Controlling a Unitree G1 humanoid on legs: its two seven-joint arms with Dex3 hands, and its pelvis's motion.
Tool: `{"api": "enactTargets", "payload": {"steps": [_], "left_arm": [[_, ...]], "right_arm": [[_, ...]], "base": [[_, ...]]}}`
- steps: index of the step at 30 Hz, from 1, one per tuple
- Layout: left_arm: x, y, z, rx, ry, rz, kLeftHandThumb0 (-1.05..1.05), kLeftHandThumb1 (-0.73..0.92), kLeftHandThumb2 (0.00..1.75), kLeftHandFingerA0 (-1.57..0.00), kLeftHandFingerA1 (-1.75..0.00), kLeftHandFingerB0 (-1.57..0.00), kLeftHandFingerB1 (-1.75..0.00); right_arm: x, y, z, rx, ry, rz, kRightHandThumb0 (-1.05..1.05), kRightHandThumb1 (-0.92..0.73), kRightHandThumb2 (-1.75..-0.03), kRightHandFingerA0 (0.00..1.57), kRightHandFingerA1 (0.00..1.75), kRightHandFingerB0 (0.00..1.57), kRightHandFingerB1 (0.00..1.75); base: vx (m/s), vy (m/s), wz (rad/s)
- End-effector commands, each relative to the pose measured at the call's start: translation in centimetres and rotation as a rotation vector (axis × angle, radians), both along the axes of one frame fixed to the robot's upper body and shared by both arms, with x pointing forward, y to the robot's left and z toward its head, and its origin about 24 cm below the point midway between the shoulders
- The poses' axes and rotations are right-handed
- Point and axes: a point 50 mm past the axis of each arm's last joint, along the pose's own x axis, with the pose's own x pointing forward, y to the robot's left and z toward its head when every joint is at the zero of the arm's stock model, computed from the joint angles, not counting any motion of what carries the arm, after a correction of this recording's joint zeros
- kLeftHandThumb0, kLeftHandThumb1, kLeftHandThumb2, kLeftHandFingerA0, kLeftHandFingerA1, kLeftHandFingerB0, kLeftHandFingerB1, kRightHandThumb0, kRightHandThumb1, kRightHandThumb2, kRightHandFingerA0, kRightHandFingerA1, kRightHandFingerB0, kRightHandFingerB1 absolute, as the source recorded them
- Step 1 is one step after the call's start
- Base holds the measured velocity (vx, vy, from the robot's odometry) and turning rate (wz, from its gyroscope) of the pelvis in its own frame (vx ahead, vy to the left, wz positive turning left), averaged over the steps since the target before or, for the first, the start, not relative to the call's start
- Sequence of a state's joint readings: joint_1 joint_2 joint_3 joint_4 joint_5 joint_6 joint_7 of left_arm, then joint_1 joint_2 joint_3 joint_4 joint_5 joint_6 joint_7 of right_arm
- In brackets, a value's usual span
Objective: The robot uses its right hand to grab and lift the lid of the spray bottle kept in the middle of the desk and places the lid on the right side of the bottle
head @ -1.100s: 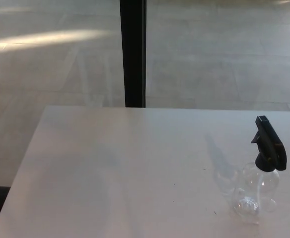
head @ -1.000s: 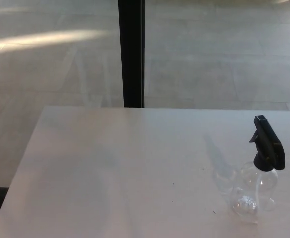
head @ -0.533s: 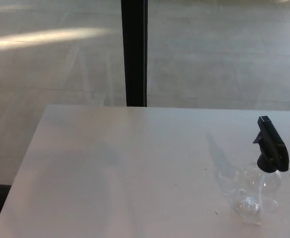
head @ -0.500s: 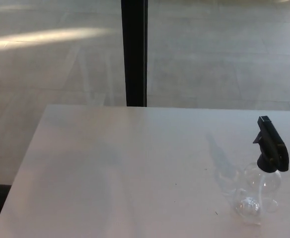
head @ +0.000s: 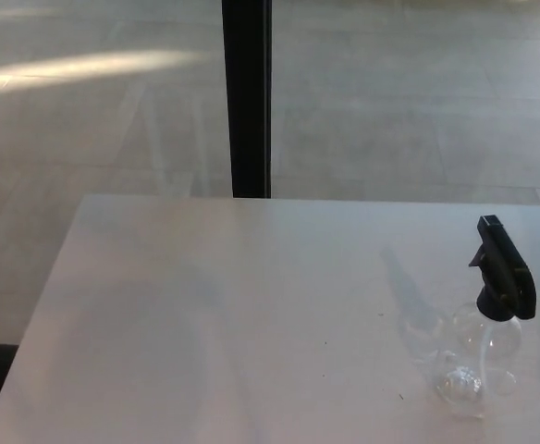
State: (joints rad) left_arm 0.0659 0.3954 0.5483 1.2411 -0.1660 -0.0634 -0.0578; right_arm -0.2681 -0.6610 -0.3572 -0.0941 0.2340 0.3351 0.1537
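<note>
A clear spray bottle [head: 476,356] stands upright on a pale desk [head: 233,314], near the desk's right edge as seen from the robot's head. Its black trigger lid [head: 503,268] sits on top of the bottle, so nothing of the task looks done: grabbing, lifting and placing all remain. Neither robot hand shows, so their fingers cannot be judged. The bottle's transparent body is hard to make out against the desk.

A pale desk [head: 205,324] – one clear spray bottle [head: 478,356] standing upright near its right edge
</note>
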Motion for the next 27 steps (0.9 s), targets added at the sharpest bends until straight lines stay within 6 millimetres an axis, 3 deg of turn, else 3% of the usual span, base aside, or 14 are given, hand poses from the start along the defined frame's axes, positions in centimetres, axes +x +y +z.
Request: {"api": "enactTargets", "payload": {"steps": [1, 2, 7, 8, 12, 15, 18, 19, 20, 21, 23, 24, 25, 27], "left_arm": [[-0.4, 0.8, 0.6, 0.022, -0.025, 0.014, -0.53, 0.45, 0.83, -0.58, -0.68, -0.45, -0.58], [-0.2, 0.7, 0.6, 0.022, -0.023, 0.006, -0.53, 0.46, 0.83, -0.56, -0.67, -0.44, -0.58], [-0.2, 0.7, 0.6, 0.033, -0.009, -0.014, -0.49, 0.6, 0.58, -0.63, -0.6, -0.54, -0.48], [-0.2, 0.7, 0.6, 0.029, -0.014, -0.009, -0.49, 0.6, 0.58, -0.62, -0.61, -0.54, -0.48], [-0.2, 0.7, 0.5, 0.029, -0.008, -0.018, -0.52, 0.6, 0.58, -0.64, -0.61, -0.52, -0.48], [-0.2, 0.6, 0.5, 0.03, -0.016, -0.002, -0.51, 0.59, 0.58, -0.64, -0.62, -0.52, -0.48], [-0.3, 0.7, 0.6, 0.027, -0.016, -0.012, -0.52, 0.6, 0.58, -0.62, -0.61, -0.52, -0.48], [-0.3, 0.7, 0.5, 0.021, -0.021, -0.001, -0.51, 0.6, 0.58, -0.63, -0.6, -0.51, -0.47], [-0.4, 0.7, 0.6, 0.023, -0.019, 0.0, -0.51, 0.6, 0.58, -0.62, -0.6, -0.51, -0.47], [-0.3, 0.7, 0.6, 0.022, -0.017, 0.0, -0.51, 0.6, 0.58, -0.62, -0.6, -0.51, -0.47], [-0.3, 0.7, 0.6, 0.028, -0.014, -0.004, -0.51, 0.6, 0.58, -0.62, -0.61, -0.51, -0.48], [-0.4, 0.8, 0.6, 0.027, -0.013, -0.008, -0.51, 0.6, 0.58, -0.62, -0.61, -0.51, -0.47], [-0.4, 0.8, 0.6, 0.026, -0.011, -0.011, -0.51, 0.61, 0.58, -0.62, -0.61, -0.52, -0.48], [-0.4, 0.8, 0.6, 0.022, -0.01, -0.014, -0.51, 0.61, 0.58, -0.62, -0.61, -0.51, -0.47]], "right_arm": [[1.4, 4.9, 0.0, -0.163, 0.245, 0.261, -0.65, -0.71, -0.61, 0.51, 0.54, 0.15, 0.28], [1.6, 5.1, -0.2, -0.144, 0.265, 0.262, -0.71, -0.56, -0.88, 0.46, 0.62, 0.13, 0.41], [2.8, 6.2, -1.8, -0.185, 0.36, 0.29, -0.78, -0.53, -0.89, 0.39, 0.56, 0.11, 0.4], [2.9, 6.3, -1.9, -0.187, 0.371, 0.293, -0.75, -0.66, -0.6, 0.48, 0.47, 0.19, 0.28], [3.5, 6.9, -2.3, -0.24, 0.432, 0.312, -0.78, -0.67, -0.61, 0.52, 0.51, 0.18, 0.27], [3.7, 7.1, -2.3, -0.288, 0.453, 0.322, -0.82, -0.57, -0.94, 0.39, 0.56, 0.09, 0.39], [3.9, 7.2, -2.3, -0.307, 0.455, 0.339, -0.78, -0.71, -0.62, 0.52, 0.53, 0.17, 0.27], [4.1, 7.2, -2.3, -0.321, 0.465, 0.332, -0.83, -0.58, -0.95, 0.49, 0.65, 0.11, 0.39], [4.2, 7.3, -2.4, -0.334, 0.47, 0.329, -0.81, -0.72, -0.62, 0.54, 0.59, 0.19, 0.27], [4.2, 7.3, -2.4, -0.346, 0.472, 0.329, -0.86, -0.6, -0.96, 0.5, 0.65, 0.12, 0.4], [4.3, 7.4, -2.4, -0.37, 0.472, 0.329, -0.83, -0.73, -0.63, 0.53, 0.54, 0.2, 0.27], [4.3, 7.4, -2.5, -0.392, 0.471, 0.33, -0.85, -0.6, -0.97, 0.42, 0.58, 0.16, 0.42], [4.3, 7.6, -2.4, -0.412, 0.47, 0.333, -0.85, -0.75, -0.63, 0.47, 0.47, 0.22, 0.28], [4.4, 7.7, -2.3, -0.424, 0.466, 0.335, -0.87, -0.74, -0.63, 0.47, 0.46, 0.22, 0.28]], "base": [[0.0, 0.0, 0.0], [0.0, 0.0, 0.0], [0.0, 0.0, 0.0], [0.0, 0.0, 0.0], [0.0, 0.0, 0.0], [0.0, 0.0, 0.0], [0.0, 0.0, 0.0], [0.0, 0.0, 0.0], [0.0, 0.0, 0.0], [0.0, 0.0, 0.0], [0.0, 0.0, 0.0], [0.0, 0.0, 0.0], [0.0, 0.0, 0.0], [0.0, 0.0, 0.0]]}}
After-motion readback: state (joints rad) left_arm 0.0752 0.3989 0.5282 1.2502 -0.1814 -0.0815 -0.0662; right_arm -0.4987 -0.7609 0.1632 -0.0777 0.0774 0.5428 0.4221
